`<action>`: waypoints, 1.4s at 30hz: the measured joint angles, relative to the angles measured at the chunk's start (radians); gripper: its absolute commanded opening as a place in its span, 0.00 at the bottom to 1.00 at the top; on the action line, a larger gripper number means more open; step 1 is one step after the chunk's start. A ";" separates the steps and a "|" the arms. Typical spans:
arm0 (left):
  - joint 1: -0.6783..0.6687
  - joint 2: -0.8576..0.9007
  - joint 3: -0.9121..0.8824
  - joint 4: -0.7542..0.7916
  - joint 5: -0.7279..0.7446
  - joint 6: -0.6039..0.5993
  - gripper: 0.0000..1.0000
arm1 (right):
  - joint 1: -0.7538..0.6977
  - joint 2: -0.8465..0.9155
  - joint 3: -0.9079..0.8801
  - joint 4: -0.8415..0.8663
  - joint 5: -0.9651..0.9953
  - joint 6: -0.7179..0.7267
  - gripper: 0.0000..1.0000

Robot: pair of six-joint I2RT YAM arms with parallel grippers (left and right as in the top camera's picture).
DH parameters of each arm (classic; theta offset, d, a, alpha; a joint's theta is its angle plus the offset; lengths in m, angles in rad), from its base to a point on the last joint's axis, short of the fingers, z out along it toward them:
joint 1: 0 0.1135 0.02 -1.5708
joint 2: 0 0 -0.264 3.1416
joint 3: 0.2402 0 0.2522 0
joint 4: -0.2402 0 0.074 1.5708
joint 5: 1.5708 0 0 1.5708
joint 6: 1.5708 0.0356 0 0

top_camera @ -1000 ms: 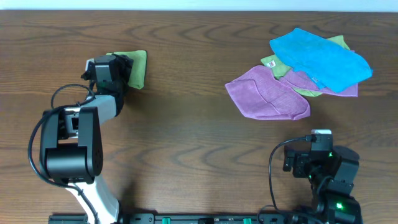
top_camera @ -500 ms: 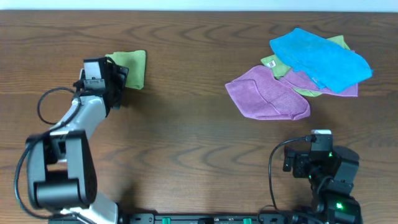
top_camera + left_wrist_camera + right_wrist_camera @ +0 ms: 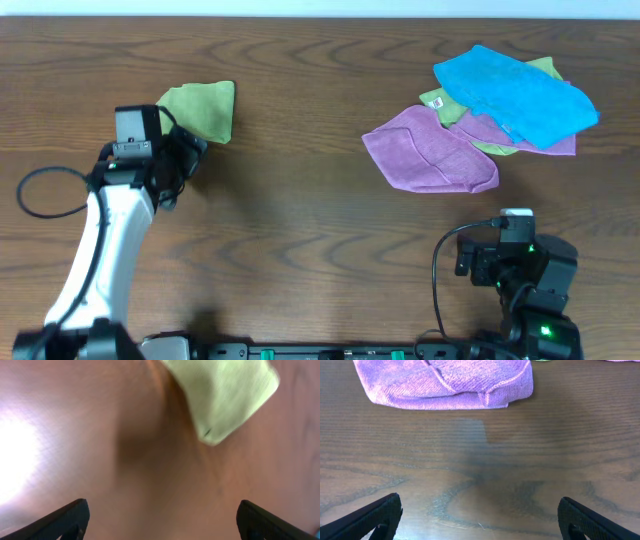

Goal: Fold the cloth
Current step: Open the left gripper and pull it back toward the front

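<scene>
L tool [image 3: 162, 521]: fingers spread wide, nothing btwn them but bare desk [image 3: 300, 230]. Only the tips show, at the bottom corners of the wrist view. Overhead, the fingers are mostly hidden under the wrist body.
Green cloth [image 3: 203, 107]: folded, far-left on desk, just beyond L tool and clear of the fingertips in the wrist view. That view is blurred and the frame cuts off the cloth's top. Overhead, the arm covers a bit of its near-left corner.
R tool [image 3: 480, 519]: also spread, tips at the bottom corners, nothing held. It sits at the near-right desk edge, well apart from the pile.
Purple cloth [image 3: 430, 152]: front of the far-right pile, loosely doubled over. R wrist view shows only its near part; the rest is cut off at top.
Blue cloth [image 3: 516, 92]: on top of the pile, rumpled, hides most of what's under it.
2nd green cloth [image 3: 437, 101]: mostly under the blue. A corner w/ a small white tag shows, text too small to read.
Purple strip [image 3: 560, 146]: pokes out under the blue at right. Can't tell if it's the same purple cloth or a separate one.
Glare: bright patch at left of L wrist view washes out the desk grain.
</scene>
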 measured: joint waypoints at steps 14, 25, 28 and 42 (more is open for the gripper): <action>0.000 -0.260 0.000 -0.436 -0.196 0.361 1.00 | 0.000 0.000 0.000 0.003 0.000 0.000 0.99; 0.000 -0.351 0.000 -0.513 -0.226 0.394 1.00 | 0.000 0.000 0.000 -0.014 0.000 0.000 0.99; 0.000 -0.351 0.000 -0.513 -0.225 0.394 1.00 | 0.000 0.000 0.000 -0.041 0.000 0.000 0.99; 0.000 -0.351 0.000 -0.513 -0.221 0.397 0.95 | 0.000 0.000 -0.053 -0.046 -0.010 -0.080 0.99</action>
